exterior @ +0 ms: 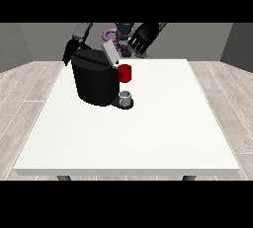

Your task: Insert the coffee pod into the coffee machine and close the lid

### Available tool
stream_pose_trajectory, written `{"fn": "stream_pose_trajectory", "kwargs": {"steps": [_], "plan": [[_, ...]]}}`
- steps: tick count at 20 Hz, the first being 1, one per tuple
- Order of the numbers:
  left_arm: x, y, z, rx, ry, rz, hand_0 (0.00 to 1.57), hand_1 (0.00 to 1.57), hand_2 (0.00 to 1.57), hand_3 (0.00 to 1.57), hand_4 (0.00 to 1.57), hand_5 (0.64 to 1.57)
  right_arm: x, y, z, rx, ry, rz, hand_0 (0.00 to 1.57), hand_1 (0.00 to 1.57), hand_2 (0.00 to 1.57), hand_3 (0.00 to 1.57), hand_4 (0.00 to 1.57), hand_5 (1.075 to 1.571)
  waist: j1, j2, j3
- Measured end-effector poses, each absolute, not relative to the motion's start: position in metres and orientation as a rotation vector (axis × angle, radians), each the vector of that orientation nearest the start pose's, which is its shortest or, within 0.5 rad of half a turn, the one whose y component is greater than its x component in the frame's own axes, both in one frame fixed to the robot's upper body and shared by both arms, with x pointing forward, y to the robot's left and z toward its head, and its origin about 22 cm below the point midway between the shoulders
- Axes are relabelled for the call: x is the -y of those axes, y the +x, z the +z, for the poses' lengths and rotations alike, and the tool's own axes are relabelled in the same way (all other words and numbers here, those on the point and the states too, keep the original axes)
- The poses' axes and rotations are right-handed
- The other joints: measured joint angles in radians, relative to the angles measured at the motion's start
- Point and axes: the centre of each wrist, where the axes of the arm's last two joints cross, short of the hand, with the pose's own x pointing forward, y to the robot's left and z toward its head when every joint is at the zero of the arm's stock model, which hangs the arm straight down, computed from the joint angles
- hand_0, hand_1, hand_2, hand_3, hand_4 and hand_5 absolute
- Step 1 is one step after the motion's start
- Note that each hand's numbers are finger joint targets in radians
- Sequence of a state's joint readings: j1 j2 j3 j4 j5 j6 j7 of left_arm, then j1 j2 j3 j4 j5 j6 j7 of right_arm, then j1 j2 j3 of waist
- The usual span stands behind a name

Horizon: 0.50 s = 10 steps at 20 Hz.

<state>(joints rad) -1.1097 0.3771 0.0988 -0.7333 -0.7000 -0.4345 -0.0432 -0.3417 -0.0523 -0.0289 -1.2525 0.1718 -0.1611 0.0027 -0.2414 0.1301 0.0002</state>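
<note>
You have the coffee machine [94, 81] on the table's [148, 133] far left part, with a cup [126, 96] at its right foot.

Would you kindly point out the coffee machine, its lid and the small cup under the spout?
coffee machine [94, 81], front view, on its black front body.
lid [110, 53], front view, on the raised grey flap.
cup [126, 95], front view, on its grey side.

The white table [148, 133] carries a black coffee machine [94, 81] at its far left — a grey cup [126, 97] on its base.
</note>
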Motion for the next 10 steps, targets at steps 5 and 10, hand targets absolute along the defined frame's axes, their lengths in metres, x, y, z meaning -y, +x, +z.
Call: {"fn": "stream_pose_trajectory", "kwargs": {"steps": [5,10], "plan": [[-0.237,0.457,0.249,1.515,0.585,-1.115,1.22,1.22,1.28,1.23,0.48,1.571,0.216,0.332,0.029,1.633,-0.233,0.126,0.0,0.0,0.0,0.0,0.0,1.571,-0.017,0.057,0.0001],[-0.24,0.457,0.276,1.559,0.628,-1.101,1.22,1.22,1.29,1.24,0.49,1.571,0.208,0.342,0.047,1.685,-0.24,0.129,0.0,0.0,0.0,0.0,0.0,1.571,-0.038,0.121,0.0001]]}}
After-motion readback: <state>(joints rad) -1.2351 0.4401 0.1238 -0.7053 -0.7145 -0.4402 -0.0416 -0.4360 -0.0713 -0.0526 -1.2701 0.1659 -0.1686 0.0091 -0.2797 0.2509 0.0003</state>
